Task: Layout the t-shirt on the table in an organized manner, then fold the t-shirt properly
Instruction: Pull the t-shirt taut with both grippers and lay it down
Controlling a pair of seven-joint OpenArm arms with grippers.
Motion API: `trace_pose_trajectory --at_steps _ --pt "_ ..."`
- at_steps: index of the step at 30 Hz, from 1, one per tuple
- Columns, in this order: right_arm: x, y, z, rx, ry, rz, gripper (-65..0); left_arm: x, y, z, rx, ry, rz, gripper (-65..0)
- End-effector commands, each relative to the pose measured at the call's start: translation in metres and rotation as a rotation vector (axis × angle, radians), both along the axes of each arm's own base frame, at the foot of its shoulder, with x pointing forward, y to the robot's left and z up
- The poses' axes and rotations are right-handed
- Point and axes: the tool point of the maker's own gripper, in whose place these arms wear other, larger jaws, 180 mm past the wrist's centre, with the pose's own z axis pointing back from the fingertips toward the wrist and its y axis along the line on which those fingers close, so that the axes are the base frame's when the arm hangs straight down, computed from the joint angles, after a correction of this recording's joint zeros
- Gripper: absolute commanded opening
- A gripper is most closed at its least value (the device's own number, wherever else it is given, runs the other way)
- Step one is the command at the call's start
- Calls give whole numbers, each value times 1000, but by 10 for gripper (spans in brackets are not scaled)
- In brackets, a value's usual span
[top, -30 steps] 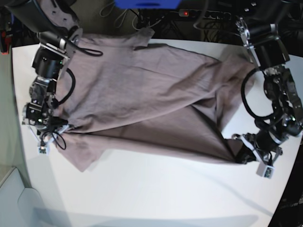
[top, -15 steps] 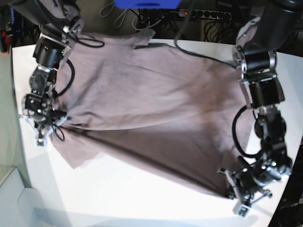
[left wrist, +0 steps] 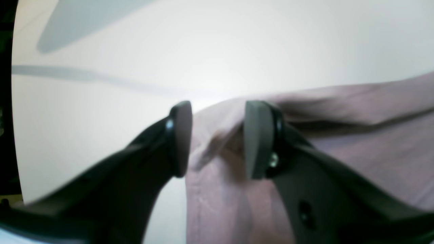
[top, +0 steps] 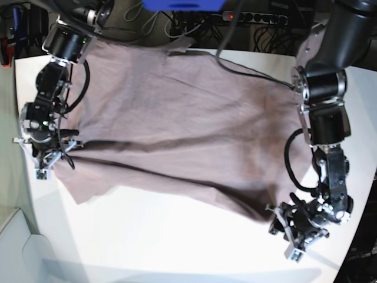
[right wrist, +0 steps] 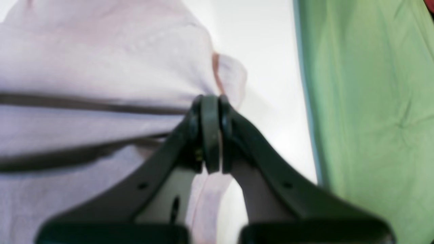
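Observation:
The mauve t-shirt (top: pixel 177 118) lies spread over the white table (top: pixel 177 247), with a long crease across its middle. At the left side, my right gripper (top: pixel 52 154) is shut on the shirt's edge. The right wrist view shows that gripper (right wrist: pixel 212 132) with its pads pressed together on the cloth (right wrist: pixel 101 67). At the front right, my left gripper (top: pixel 283 227) sits at the shirt's corner. In the left wrist view this gripper (left wrist: pixel 217 139) is open. The corner of the cloth (left wrist: pixel 339 135) lies loose between its fingers (left wrist: pixel 179 139).
Behind the table run a power strip (top: pixel 259 17), cables and a blue object (top: pixel 182 5). A green surface (right wrist: pixel 366 118) lies just past the table's left edge. A pale grey shape (top: pixel 17 247) sits at the front left corner.
My left gripper dragged the shirt's corner toward the table's front and then opened. My right gripper lifted its edge higher. The shirt lies flatter and wider.

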Motion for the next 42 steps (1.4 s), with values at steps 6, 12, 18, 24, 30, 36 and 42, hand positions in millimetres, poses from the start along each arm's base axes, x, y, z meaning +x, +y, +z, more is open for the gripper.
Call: trace_pose_trajectory --at_steps 6,12,18,24,30,36,42 --pt "7 -8 17 -22 -24 -12 -650 11 28 38 -5 -88 55 -274" --pt "7 -7 16 -20 -22 -12 -650 -30 71 22 -16 -10 198 -344" --pt "2 -7 11 -12 12 -22 -588 -100 59 -46 -40 115 166 -530" --pt "1 -6 24 -27 -20 -24 -517 -151 51 -112 -88 232 166 -650" --pt "-5 0 56 -62 -107 -26 -515 -179 54 -159 -143 357 195 -645" --pt "-10 11 71 -100 -122 54 -515 -214 61 -181 -122 427 206 -645" --pt "-19 17 54 -97 -65 105 -515 -263 90 -164 10 442 231 -645"
